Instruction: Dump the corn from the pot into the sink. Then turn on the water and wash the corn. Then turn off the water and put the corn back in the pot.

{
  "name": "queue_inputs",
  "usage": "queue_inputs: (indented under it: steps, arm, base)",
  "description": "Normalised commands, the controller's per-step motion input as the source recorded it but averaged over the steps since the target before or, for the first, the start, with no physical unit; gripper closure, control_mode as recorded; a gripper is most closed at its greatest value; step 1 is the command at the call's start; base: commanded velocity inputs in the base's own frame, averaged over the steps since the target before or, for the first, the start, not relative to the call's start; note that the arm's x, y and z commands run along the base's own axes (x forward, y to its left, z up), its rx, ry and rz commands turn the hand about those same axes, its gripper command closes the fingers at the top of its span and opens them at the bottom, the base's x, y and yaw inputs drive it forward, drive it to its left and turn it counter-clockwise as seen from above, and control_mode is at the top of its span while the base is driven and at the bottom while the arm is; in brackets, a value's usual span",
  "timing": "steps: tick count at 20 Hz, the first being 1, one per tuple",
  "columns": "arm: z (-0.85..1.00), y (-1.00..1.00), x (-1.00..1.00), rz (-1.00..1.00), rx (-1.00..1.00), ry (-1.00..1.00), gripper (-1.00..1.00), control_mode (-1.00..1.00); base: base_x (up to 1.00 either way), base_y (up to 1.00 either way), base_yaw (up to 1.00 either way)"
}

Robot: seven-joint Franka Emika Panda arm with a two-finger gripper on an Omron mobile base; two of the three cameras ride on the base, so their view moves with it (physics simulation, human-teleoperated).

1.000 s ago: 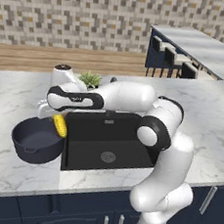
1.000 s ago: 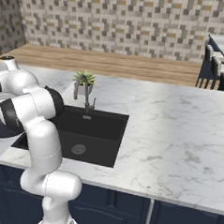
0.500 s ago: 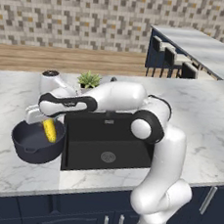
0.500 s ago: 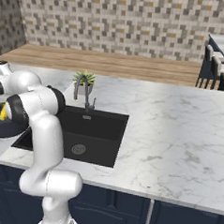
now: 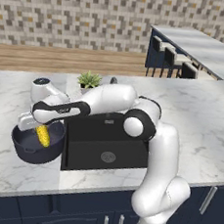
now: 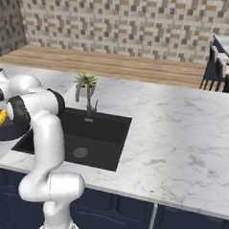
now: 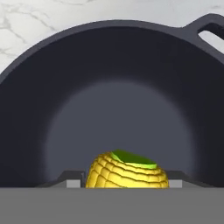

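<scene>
small potted plant (image 5: 89,80) beside curved faucet (image 6: 84,94) on marble counter (image 6: 182,135).

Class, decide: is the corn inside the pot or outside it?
Inside: the corn sits between the jaws within the pot's dark walls, above its floor.

— Where's the pot (image 5: 35,147)?
— I see it on the counter (image 5: 192,113), just left of the sink (image 5: 105,145).
— And the corn (image 5: 43,135)?
— Over the pot's inside, between my gripper's (image 5: 38,134) fingers; I can't tell whether it touches the bottom.
— Anything behind the sink?
— The faucet (image 6: 87,96) at its back edge, a plant (image 5: 89,80) just behind that, stools (image 5: 174,63) well back on the right.
</scene>
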Motion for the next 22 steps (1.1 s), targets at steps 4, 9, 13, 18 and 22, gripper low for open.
queue_inputs:
  steps: [4,9,13,18,22]
  arm:
    - [-0.27,0.07,0.09,0.0,0.0,0.0,1.0,-1.0]
    - [-0.08,0.01,0.19,0.0,0.0,0.0,1.0,-1.0]
    - [0.0,0.0,0.35,0.0,0.0,0.01,1.0,-1.0]
    - [-0.01,0.05,0.42,0.0,0.0,0.04,-1.0,-1.0]
    - [0.0,0.21,0.07,0.0,0.0,0.0,-1.0,-1.0]
  base:
    - [0.0,0.0,0.0]
    - [0.0,0.0,0.0]
    - [0.0,0.0,0.0]
    - [0.0,0.0,0.0]
    - [0.0,0.0,0.0]
